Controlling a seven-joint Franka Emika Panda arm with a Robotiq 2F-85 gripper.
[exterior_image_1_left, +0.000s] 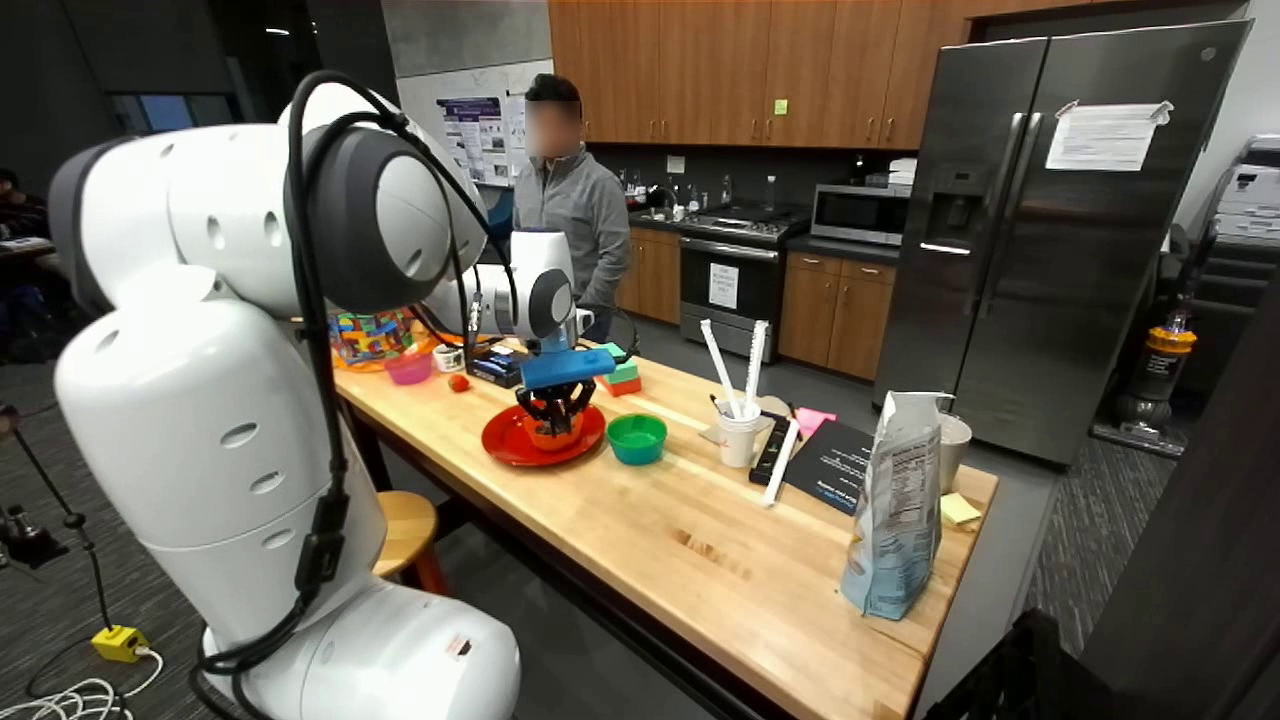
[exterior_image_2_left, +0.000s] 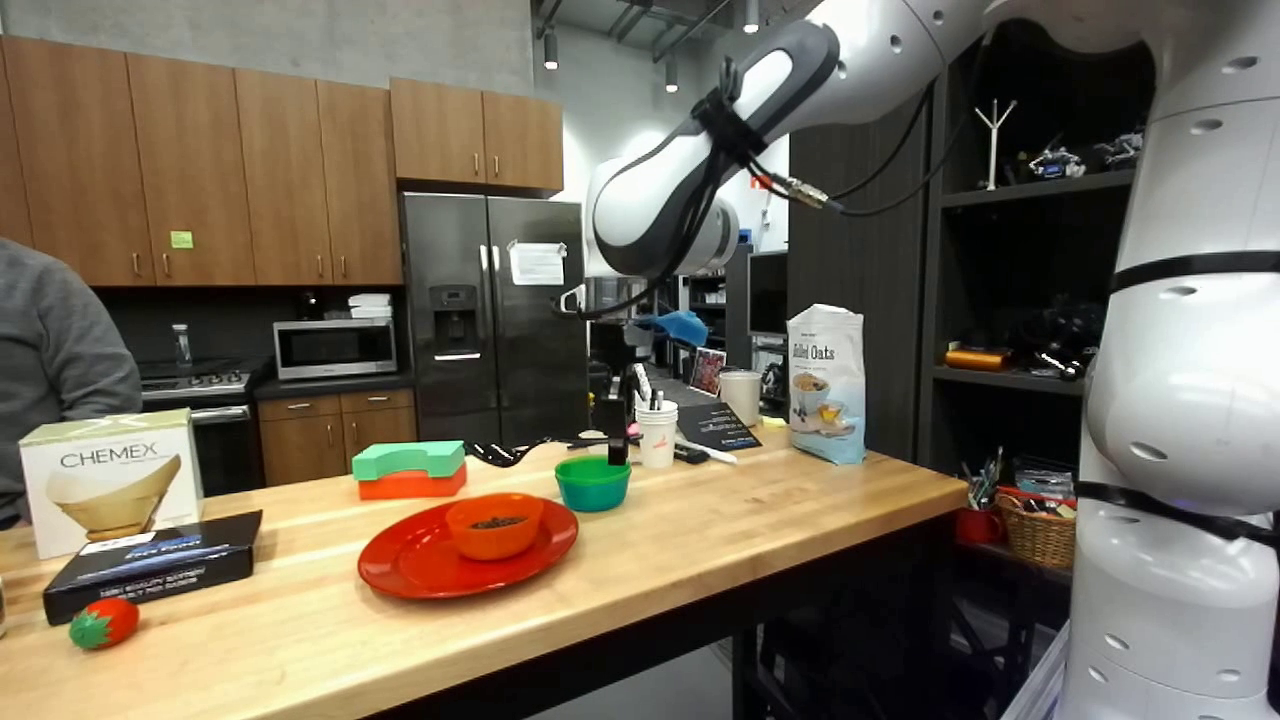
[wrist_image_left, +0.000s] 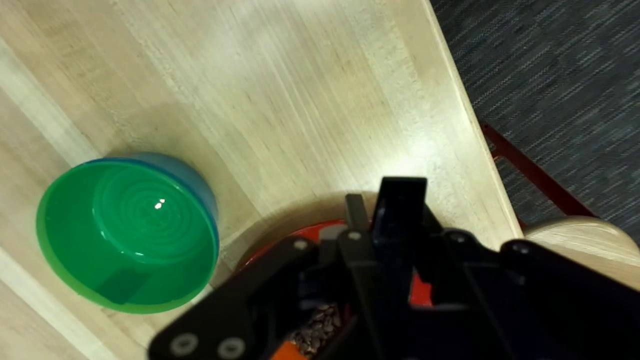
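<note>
My gripper (exterior_image_1_left: 555, 413) hangs fingers-down over the red plate (exterior_image_1_left: 502, 443), in front of the orange bowl (exterior_image_1_left: 556, 441). Its jaws are partly open, ending in a black flat-ended block; no separate held object can be made out. In an exterior view, the dark fingertips (exterior_image_2_left: 619, 453) overlap the far rim of the green bowl (exterior_image_2_left: 580, 490), while the orange bowl (exterior_image_2_left: 495, 540) stands left of them on the plate (exterior_image_2_left: 400, 565). Dark seeds (wrist_image_left: 316, 330) fill part of the orange bowl below my gripper (wrist_image_left: 400, 197). The green bowl (wrist_image_left: 150, 215) looks bare inside.
Green and red-orange blocks (exterior_image_2_left: 410, 470), a dark utensil-like item (exterior_image_2_left: 500, 455), a pen cup (exterior_image_2_left: 657, 432) and an oats bag (exterior_image_2_left: 828, 385) stand around. A box (exterior_image_2_left: 110, 480) and toy strawberry (exterior_image_2_left: 104, 622) lie farther left. A person (exterior_image_1_left: 580, 205) stands behind the table.
</note>
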